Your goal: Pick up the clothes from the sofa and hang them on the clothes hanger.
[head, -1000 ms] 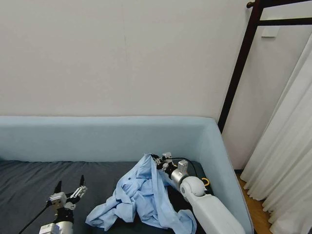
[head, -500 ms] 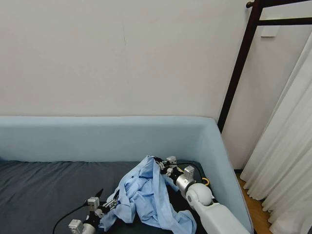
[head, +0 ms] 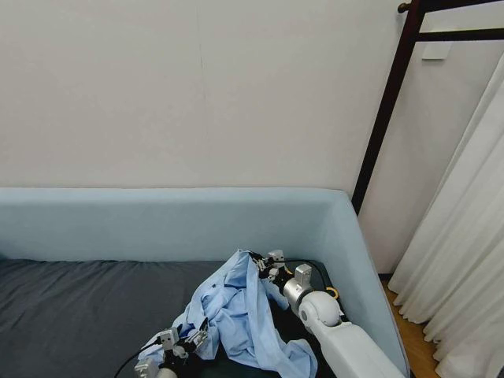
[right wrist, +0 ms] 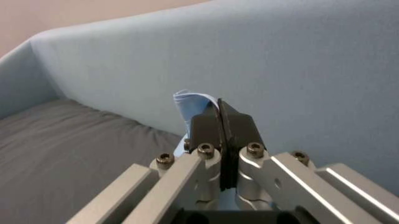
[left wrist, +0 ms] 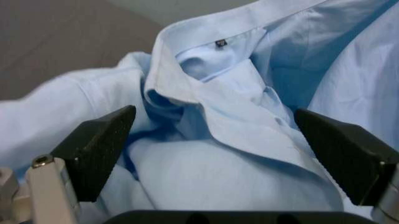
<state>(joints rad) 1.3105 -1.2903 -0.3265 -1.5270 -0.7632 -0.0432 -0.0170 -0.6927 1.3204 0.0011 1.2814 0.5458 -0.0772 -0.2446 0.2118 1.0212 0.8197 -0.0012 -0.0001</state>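
A crumpled light blue shirt (head: 236, 315) lies on the dark seat of the sofa (head: 63, 307) near its right end. My right gripper (head: 258, 262) is shut on a raised fold of the shirt (right wrist: 190, 102), pinched between its fingers (right wrist: 219, 126) by the sofa back. My left gripper (head: 185, 340) is open at the shirt's lower left edge. In the left wrist view its fingers (left wrist: 100, 144) stand wide on both sides of the shirt's collar (left wrist: 206, 88). The dark wooden clothes hanger stand (head: 386, 110) rises beyond the sofa's right arm.
The light blue sofa back (head: 157, 224) and right arm (head: 362, 276) wall in the seat. White curtains (head: 465, 260) hang at the far right. A plain wall (head: 197, 87) is behind. Open seat lies to the left of the shirt.
My left gripper has moved right across the seat from open cushion to the shirt's left edge. The right gripper has held its grip on the raised fold, barely moving.
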